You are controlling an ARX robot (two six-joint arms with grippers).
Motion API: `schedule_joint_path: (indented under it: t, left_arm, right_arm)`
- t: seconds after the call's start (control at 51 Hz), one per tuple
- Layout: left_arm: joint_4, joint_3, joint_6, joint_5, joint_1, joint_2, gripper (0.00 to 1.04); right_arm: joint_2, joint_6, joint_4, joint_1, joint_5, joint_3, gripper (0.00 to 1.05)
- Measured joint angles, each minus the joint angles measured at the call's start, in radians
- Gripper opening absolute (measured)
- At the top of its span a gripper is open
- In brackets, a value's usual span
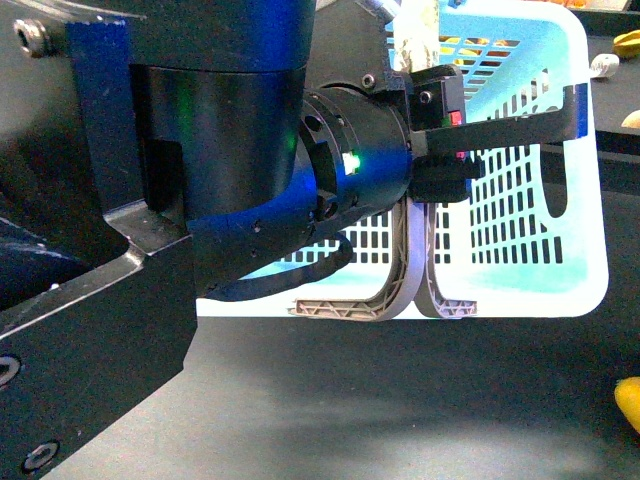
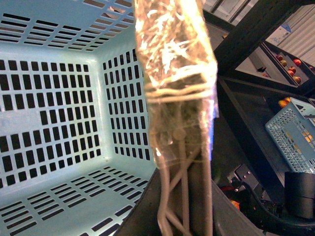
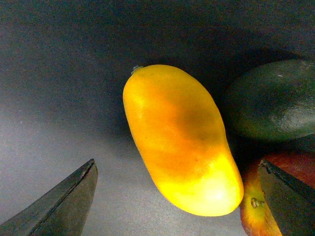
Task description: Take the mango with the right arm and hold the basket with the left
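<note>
The mango (image 3: 177, 142), smooth and yellow-orange, lies on the dark table in the right wrist view. My right gripper (image 3: 177, 164) is open just above it, with one dark finger (image 3: 64, 206) on each side of its rounded end and neither touching it. The light-blue slotted basket (image 1: 520, 220) stands on the table ahead. My left gripper (image 1: 418, 290) is shut on the basket, its grey-brown latticed fingers (image 2: 182, 201) pressed together around the tape-wrapped handle (image 2: 174, 73). The left arm's dark bulk fills the front view's left half.
Close beside the mango lie a dark green fruit (image 3: 270, 98) and a red-yellow fruit (image 3: 251, 206). Small yellow and white items (image 1: 620, 50) sit behind the basket. A yellow fruit end (image 1: 630, 400) shows at the front view's right edge. Another blue basket (image 2: 295, 132) stands far off.
</note>
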Motion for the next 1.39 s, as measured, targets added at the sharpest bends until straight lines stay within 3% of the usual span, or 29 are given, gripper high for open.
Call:
schedule_joint_path:
  t: [0.412,0.961,1.196,1.392]
  left_arm:
    - [0.0,0.0,0.0,0.0,0.0,0.0,0.06]
    - [0.0,0.0,0.0,0.0,0.0,0.0,0.06]
    - [0.0,0.0,0.0,0.0,0.0,0.0,0.06]
    - [0.0,0.0,0.0,0.0,0.0,0.0,0.06]
  right_arm:
    - [0.087,-0.007,-0.043,0.026,0.062,0.104,0.97]
    - [0.153,-0.002,-0.046,0.071,0.062,0.156,0.97]
    - [0.153,0.001,-0.037,0.074,0.064,0.155,0.71]
    - [0.141,0.002,-0.054,0.068,0.046,0.146,0.64]
